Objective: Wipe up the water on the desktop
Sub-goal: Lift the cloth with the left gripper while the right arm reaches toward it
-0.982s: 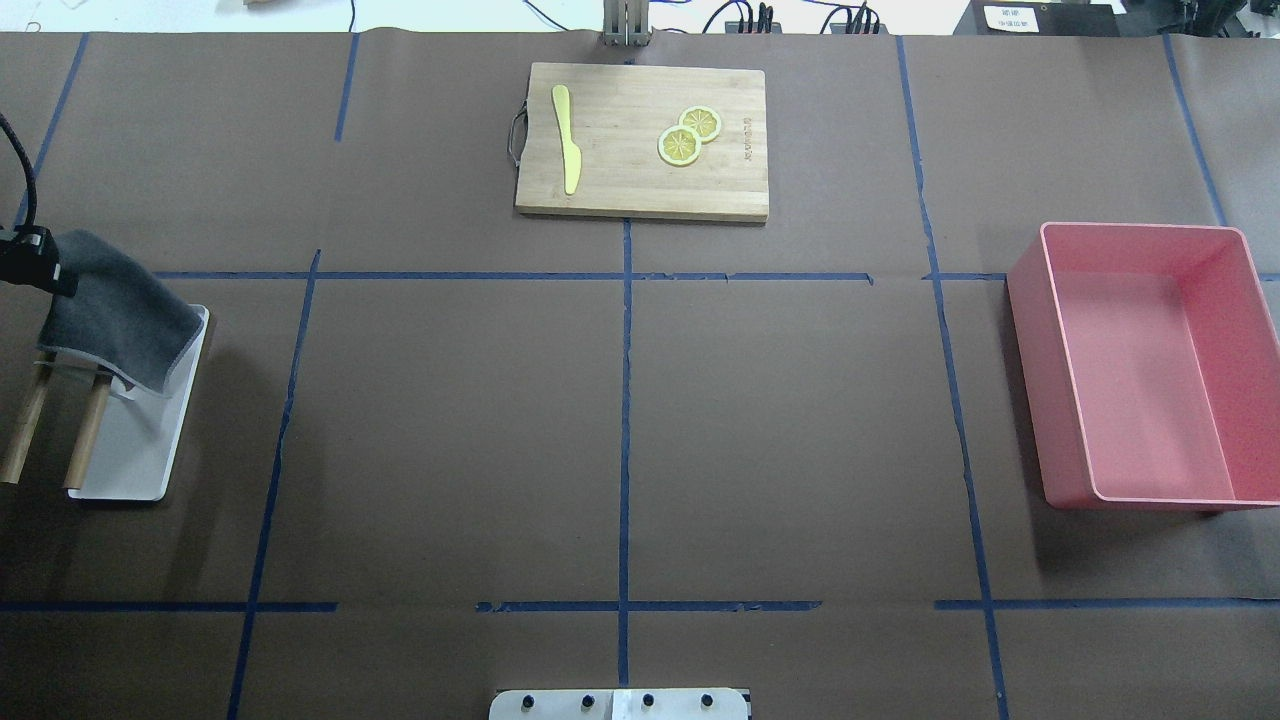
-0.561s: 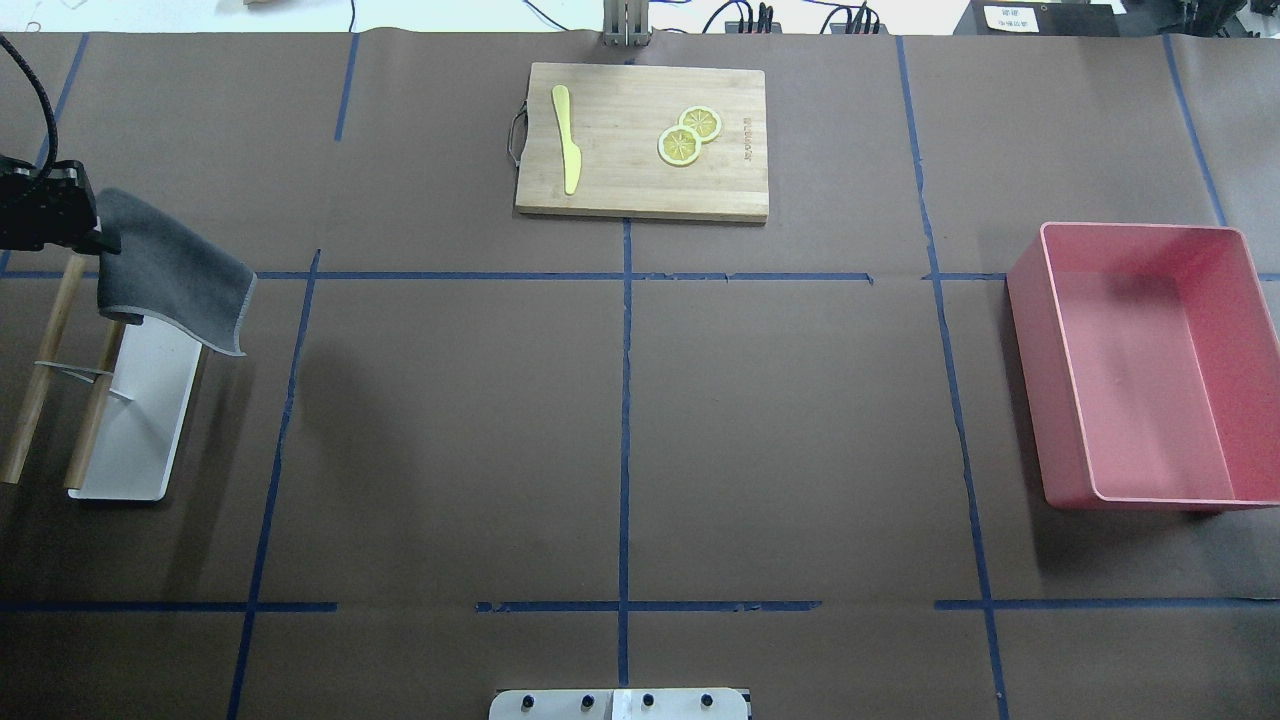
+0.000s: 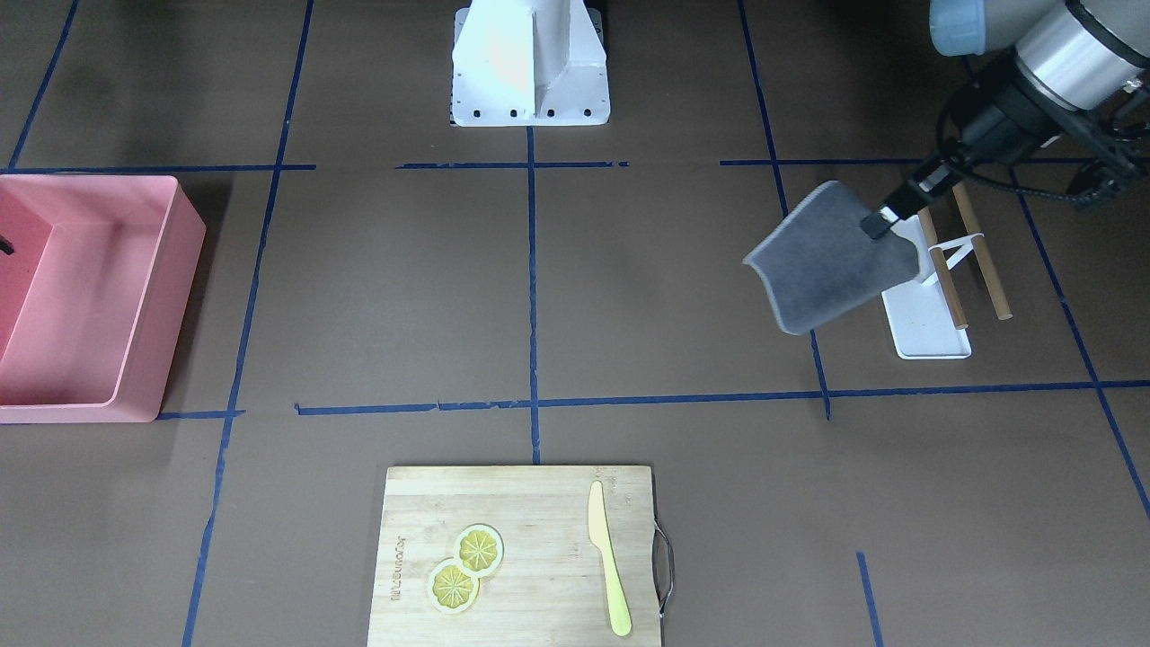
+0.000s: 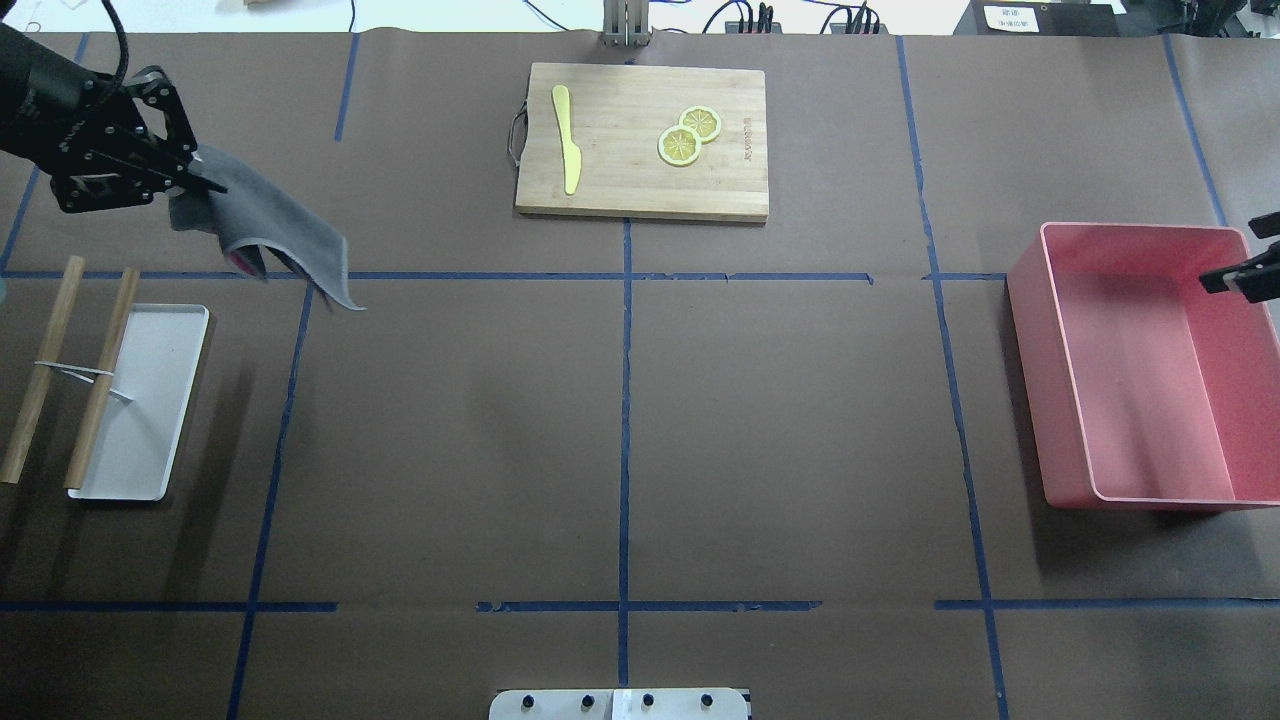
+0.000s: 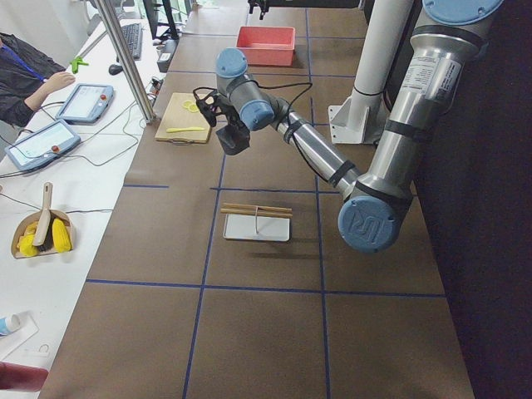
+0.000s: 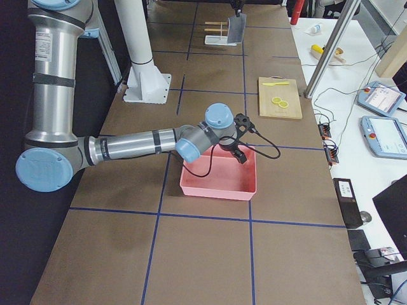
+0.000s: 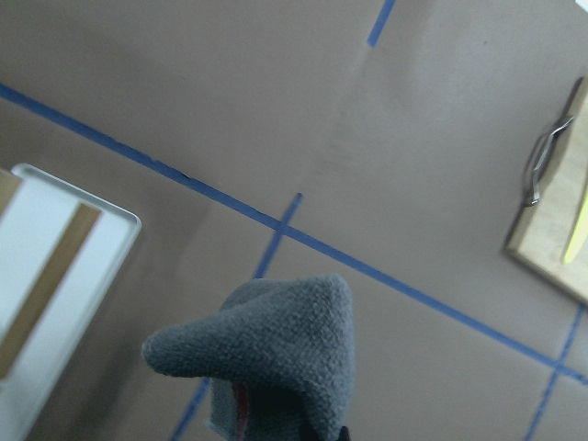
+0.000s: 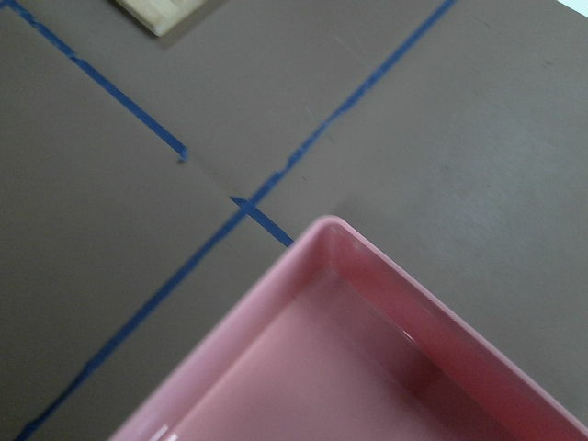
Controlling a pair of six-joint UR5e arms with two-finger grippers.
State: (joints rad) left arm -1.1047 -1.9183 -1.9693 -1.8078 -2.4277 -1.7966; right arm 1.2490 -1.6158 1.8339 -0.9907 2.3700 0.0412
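The desktop [image 4: 450, 430] is matte brown with blue tape lines; I see no water on it. My left gripper [image 4: 205, 182] is shut on one edge of a grey cloth [image 4: 285, 240], which hangs in the air over the far left of the desktop. Gripper [image 3: 885, 221] and cloth [image 3: 831, 265] also show in the front view. The cloth fills the bottom of the left wrist view [image 7: 276, 358]. My right gripper [image 4: 1245, 255] shows partly at the right edge above the pink bin [image 4: 1060, 400]. Its two dark fingertips stand apart, empty.
A white tray [image 4: 150, 400] with a two-rod wooden rack [image 4: 95, 380] sits at the left, below the cloth. A bamboo cutting board [image 4: 620, 170] with a yellow knife [image 4: 567, 140] and two lemon slices [image 4: 688, 135] lies at the far middle.
My left gripper has lifted the grey cloth off the wooden rack and carried it toward the far side and to the right. My right gripper has come into view over the pink bin.
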